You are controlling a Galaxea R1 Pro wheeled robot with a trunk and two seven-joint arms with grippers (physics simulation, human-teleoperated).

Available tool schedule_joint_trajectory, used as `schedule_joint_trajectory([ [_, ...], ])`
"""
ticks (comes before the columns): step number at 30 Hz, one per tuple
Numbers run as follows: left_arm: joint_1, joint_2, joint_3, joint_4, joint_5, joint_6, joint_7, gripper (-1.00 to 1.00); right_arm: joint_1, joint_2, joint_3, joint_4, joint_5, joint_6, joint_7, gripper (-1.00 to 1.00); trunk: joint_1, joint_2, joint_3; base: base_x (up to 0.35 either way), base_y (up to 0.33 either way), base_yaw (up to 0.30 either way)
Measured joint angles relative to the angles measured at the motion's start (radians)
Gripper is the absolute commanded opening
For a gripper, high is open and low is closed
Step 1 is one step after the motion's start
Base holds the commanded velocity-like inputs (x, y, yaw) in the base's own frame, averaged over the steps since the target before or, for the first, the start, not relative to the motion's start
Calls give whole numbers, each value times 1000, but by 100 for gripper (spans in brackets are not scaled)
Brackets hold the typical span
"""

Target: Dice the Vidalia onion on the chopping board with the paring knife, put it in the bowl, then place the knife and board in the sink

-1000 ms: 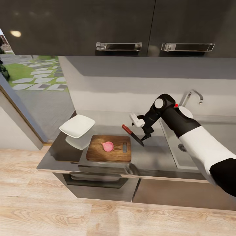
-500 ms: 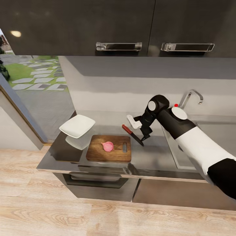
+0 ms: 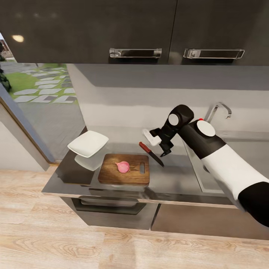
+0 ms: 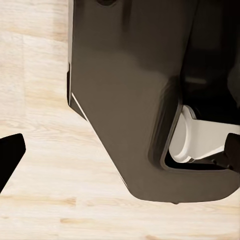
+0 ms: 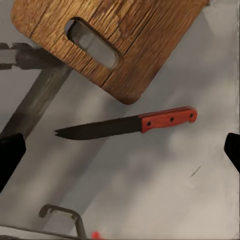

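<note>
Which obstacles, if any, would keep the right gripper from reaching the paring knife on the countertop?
Probably none. The right gripper hovers open just above the paring knife, which lies flat on bare countertop beside the chopping board, with nothing lying between them.

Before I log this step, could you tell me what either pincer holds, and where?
Nothing: the right pincer hangs open above the knife, which lies on the counter.

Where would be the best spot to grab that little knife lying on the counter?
Probably the red-brown handle of the paring knife, from straight above, fingers across its width. It lies flat on the countertop beside the chopping board, handle clear, right gripper open above it.
</note>
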Motion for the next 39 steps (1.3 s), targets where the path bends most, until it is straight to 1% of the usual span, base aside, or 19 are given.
schedule_joint_trajectory([
  [2, 0, 0, 0, 0, 0, 0, 0, 100, 0, 0, 11, -12, -2, -20, 0, 100, 0, 0, 0, 0, 0, 0],
  [4, 0, 0, 0, 0, 0, 0, 0, 100, 0, 0, 33, -18, -5, -30, 0, 100, 0, 0, 0, 0, 0, 0],
  [5, 0, 0, 0, 0, 0, 0, 0, 100, 0, 1, 56, -20, -7, -34, 1, 100, 0, 0, 0, 0, 0, 0],
  [8, 0, 0, 0, 0, 0, 0, 0, 100, 0, 2, 102, -23, -12, -38, 1, 100, 0, 0, 0, 0, 0, 0],
  [11, 0, 0, 0, 0, 0, 0, 0, 100, 0, 3, 146, -25, -54, -40, 1, 100, 0, 0, 0, 0, 0, 0],
  [12, 0, 0, 0, 0, 0, 0, 0, 100, 0, 3, 170, -25, -74, -40, 1, 100, 0, 0, 0, 0, 0, 0],
  [13, 0, 0, 0, 0, 0, 0, 0, 100, 0, 3, 186, -25, -84, -41, 1, 100, 0, 0, 0, 0, 0, 0],
  [14, 0, 0, 0, 0, 0, 0, 0, 100, 0, 3, 221, -26, -99, -40, 1, 100, 0, 0, 0, 0, 0, 0],
  [15, 0, 0, 0, 0, 0, 0, 0, 100, 0, 2, 239, -26, -104, -40, 1, 100, 0, 0, 0, 0, 0, 0],
  [17, 0, 0, 0, 0, 0, 0, 0, 100, 0, 1, 298, -25, -117, -41, 1, 100, 0, 0, 0, 0, 0, 0],
  [18, 0, 0, 0, 0, 0, 0, 0, 100, 0, 1, 314, -25, -120, -41, 1, 100, 0, 0, 0, 0, 0, 0],
  [20, 0, 0, 0, 0, 0, 0, 0, 100, 0, 1, 328, -25, -124, -41, 1, 100, 0, 0, 0, 0, 0, 0],
  [24, 0, 0, 0, 0, 0, 0, 0, 100, 0, 2, 338, -24, -126, -40, 1, 100, 0, 0, 0, 0, 0, 0],
  [28, 0, 0, 0, 0, 0, 0, 0, 100, 0, 3, 337, -24, -128, -38, 1, 100, 0, 0, 0, 22, 0, 0],
  [31, 0, 0, 0, 0, 1, 0, 0, 100, 0, 3, 331, -24, -146, -37, 1, 100, 0, 0, 0, 74, 0, 0],
  [34, 0, 0, 0, 0, 0, 0, 0, 100, 0, 2, 300, -24, -175, -36, 1, 100, 0, 0, 0, 88, -10, 0],
  [36, 0, 0, 0, 0, 0, 0, 0, 100, 0, 1, 273, -25, -180, -36, 1, 100, 0, 0, 0, 59, -26, 0],
  [38, 0, 0, 0, 0, 0, 0, 0, 100, 0, 1, 231, -25, -182, -36, 1, 100, 0, 0, 0, 26, -13, 0],
  [39, 0, 0, 0, 0, 1, 0, 0, 100, 0, 1, 223, -25, -182, -36, 1, 100, 0, 0, 0, 15, -7, 0],
])
